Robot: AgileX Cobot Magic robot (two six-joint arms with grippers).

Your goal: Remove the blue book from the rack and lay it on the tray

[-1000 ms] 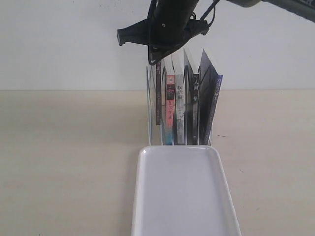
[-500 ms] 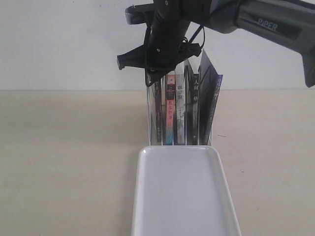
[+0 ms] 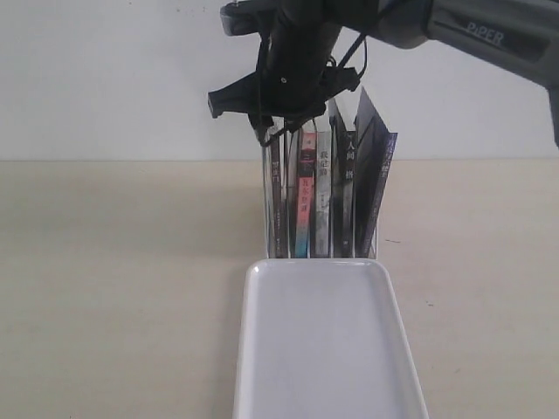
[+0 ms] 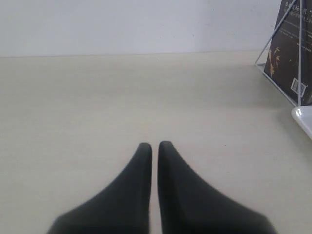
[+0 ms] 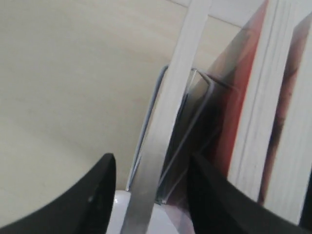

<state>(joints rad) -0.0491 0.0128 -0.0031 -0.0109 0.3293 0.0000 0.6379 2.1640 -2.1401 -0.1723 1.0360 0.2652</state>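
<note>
The rack [image 3: 265,179] of thin wire dividers stands behind the long white tray [image 3: 327,349]. At the rack's left end stands the blue book [image 3: 277,201], upright, showing a dark spine. Its navy back with a white barcode [image 4: 288,53] shows in the left wrist view, beside a rack wire [image 4: 267,46] and a tray corner [image 4: 303,117]. My right gripper [image 3: 279,131] reaches across from the right and sits over that book's top. It is open [image 5: 153,192], one finger on each side of the book's pale page edge [image 5: 168,122]. My left gripper [image 4: 154,145] is shut and empty over bare table.
More books fill the rack: a pink-and-teal spine [image 3: 302,205], a white spine [image 3: 322,201], a black spine with white characters [image 3: 347,188] and a leaning dark book [image 3: 381,179]. The beige table [image 3: 113,288] stretches left and right; a white wall stands behind.
My right gripper has lowered the leftmost book into the rack and opened. The left gripper and tray have not moved.
</note>
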